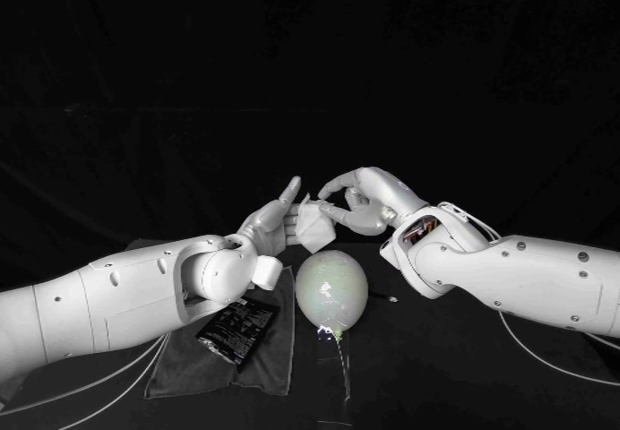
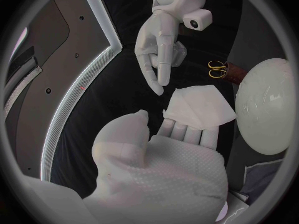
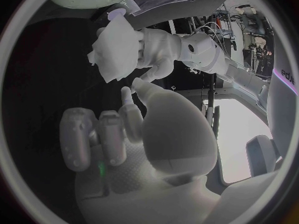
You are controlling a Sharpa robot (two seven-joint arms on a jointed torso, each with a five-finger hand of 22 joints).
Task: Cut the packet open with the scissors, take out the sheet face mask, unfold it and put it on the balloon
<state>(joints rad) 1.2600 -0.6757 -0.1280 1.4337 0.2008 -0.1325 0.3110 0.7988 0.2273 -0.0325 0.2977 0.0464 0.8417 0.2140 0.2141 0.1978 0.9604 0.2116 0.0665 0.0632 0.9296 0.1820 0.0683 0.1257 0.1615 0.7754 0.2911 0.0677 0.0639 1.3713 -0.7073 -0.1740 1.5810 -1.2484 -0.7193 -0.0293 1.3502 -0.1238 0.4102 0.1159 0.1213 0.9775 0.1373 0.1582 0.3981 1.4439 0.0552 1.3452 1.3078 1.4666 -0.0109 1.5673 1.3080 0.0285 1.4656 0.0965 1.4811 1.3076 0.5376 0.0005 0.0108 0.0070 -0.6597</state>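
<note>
Left hand (image 1: pixel 269 228) holds folded sheet face mask (image 1: pixel 314 228) above balloon (image 1: pixel 331 287); right hand (image 1: pixel 368 199) at mask edge, grip unclear. Weak pinch may drop it beside balloon.

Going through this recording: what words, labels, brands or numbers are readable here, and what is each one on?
Nothing can be quoted as it reads.
packet: pale print on its black face, too small and blurred to read.
mask: plain white, no writing seen.
balloon: no writing seen, just glare.
scissors: too small to tell any marking.
</note>
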